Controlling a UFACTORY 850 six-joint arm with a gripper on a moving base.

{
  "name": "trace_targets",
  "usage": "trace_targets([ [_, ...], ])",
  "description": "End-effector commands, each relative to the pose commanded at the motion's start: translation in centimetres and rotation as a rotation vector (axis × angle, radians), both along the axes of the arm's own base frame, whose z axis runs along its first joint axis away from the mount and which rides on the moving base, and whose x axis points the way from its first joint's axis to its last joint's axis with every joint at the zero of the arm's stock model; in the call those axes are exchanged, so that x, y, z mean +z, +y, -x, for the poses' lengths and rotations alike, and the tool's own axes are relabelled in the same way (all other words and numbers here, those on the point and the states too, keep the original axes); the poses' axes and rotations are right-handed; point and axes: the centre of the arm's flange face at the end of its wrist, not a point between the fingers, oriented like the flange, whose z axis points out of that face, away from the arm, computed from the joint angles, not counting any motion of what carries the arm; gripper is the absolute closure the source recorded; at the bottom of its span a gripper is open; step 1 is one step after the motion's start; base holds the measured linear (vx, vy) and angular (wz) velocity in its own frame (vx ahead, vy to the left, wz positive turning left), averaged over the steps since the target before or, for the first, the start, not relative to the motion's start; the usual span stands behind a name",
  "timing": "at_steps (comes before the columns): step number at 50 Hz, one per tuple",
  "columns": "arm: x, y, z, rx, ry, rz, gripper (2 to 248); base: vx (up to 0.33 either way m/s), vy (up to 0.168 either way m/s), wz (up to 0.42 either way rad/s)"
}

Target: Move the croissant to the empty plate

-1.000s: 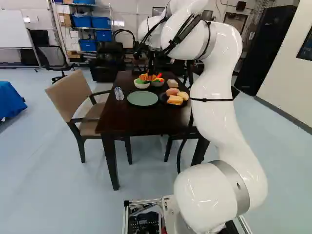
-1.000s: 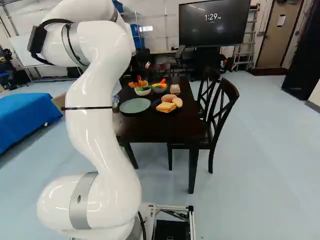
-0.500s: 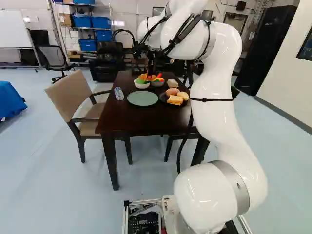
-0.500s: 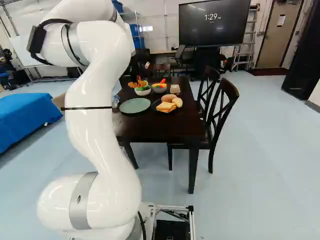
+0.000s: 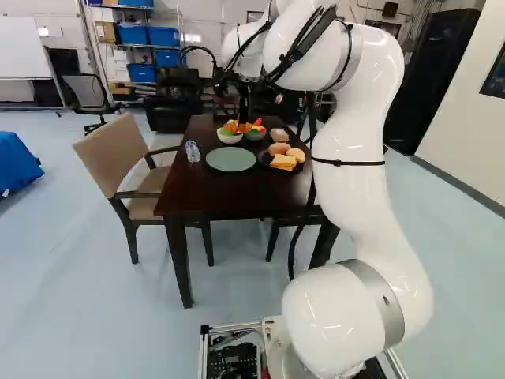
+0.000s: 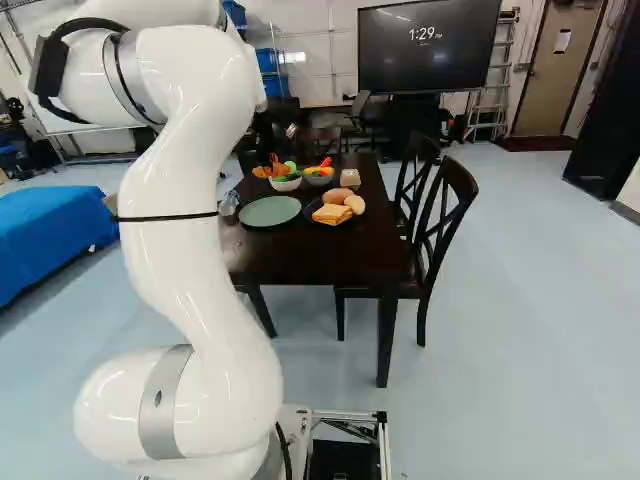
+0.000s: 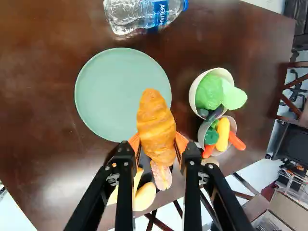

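At the far side of the table in the left base view, my gripper [image 5: 244,117] hangs pointing down in front of the bowls. In the wrist view the gripper [image 7: 158,143] has its orange pads pressed to both sides of the golden-brown croissant [image 7: 156,126], which is held between them. The croissant's far end overlaps the rim of the round green plate [image 7: 115,91] in that view; the plate carries nothing. The same plate [image 6: 269,211] lies on the table beside a dark plate [image 6: 313,217] of bread pieces.
A water bottle [image 5: 192,151] lies left of the green plate. Two bowls [image 7: 195,91] [image 7: 202,132] of toy vegetables sit behind it. Bread pieces [image 5: 284,161] fill the dark plate. Chairs [image 5: 118,162] [image 6: 440,215] flank the dark table [image 5: 213,197].
My arm's upper links have shifted slightly, rightward in the left base view and leftward in the right base view. The base and the tableware have stayed put.
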Motion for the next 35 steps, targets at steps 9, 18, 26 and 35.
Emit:
trace_targets([
  [9,0.1,0.0,0.9,0.002,0.009,0.001,142,0.0,0.0,0.0],
  [18,0.1,0.0,1.2,0.003,0.011,0.002,142,0.0,0.0,0.0],
  [26,-0.4,0.0,1.0,0.003,0.018,0.003,142,0.0,0.0,0.0],
  [35,-1.5,0.1,0.6,0.003,0.034,0.006,142,0.0,0.0,0.0],
])
